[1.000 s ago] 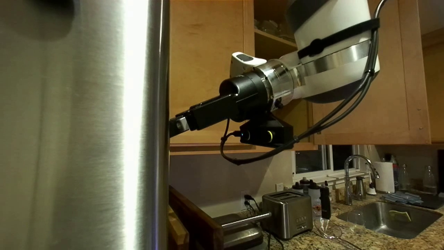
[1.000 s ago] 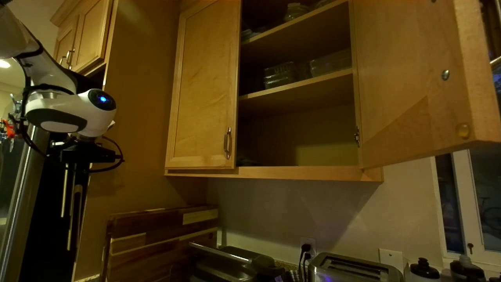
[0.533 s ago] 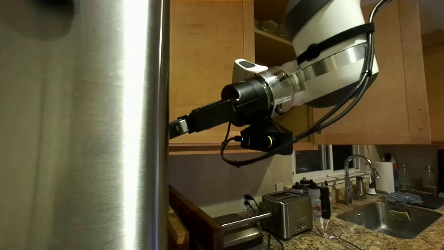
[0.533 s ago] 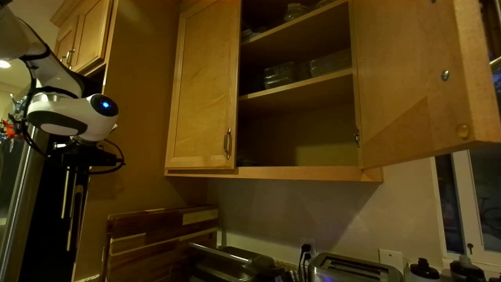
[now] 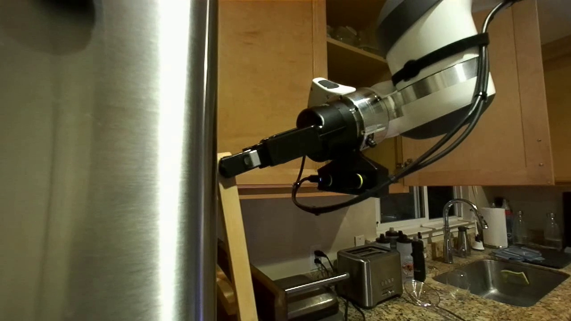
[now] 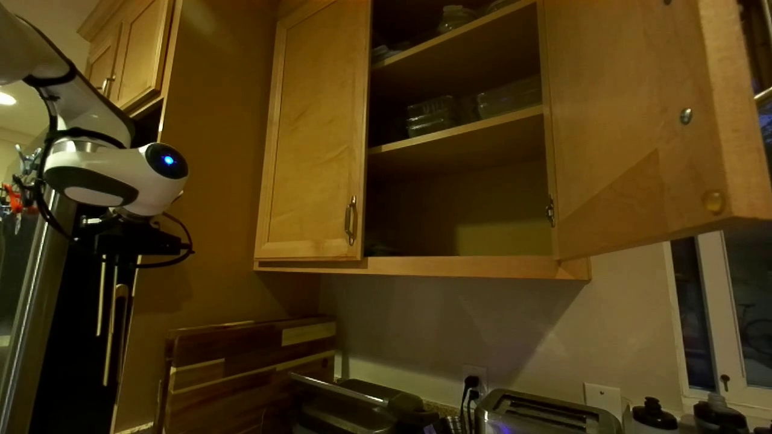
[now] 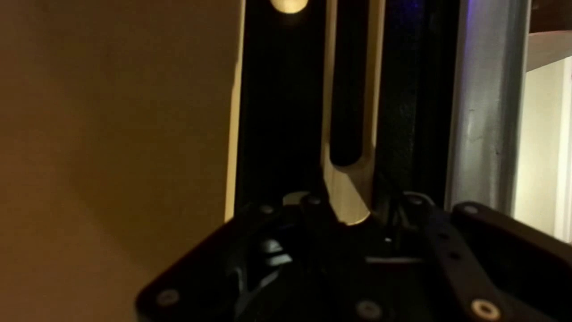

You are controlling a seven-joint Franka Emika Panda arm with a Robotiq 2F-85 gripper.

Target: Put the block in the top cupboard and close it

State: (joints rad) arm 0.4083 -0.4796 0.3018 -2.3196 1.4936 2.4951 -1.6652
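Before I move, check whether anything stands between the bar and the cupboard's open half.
Nothing visible blocks the cupboard's open half; its closed door covers the half nearer the bar, so the gripper should probably go around.

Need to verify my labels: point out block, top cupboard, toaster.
block (image 5: 237,240): in an exterior view, middle of bar
top cupboard (image 6: 461,266): in an exterior view, bottom front rail
toaster (image 5: 377,274): in an exterior view, button face

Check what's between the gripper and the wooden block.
Nothing that shows: in an exterior view the gripper overlaps the upper end of the block, and in the wrist view that end looks clamped, with no visible gap.
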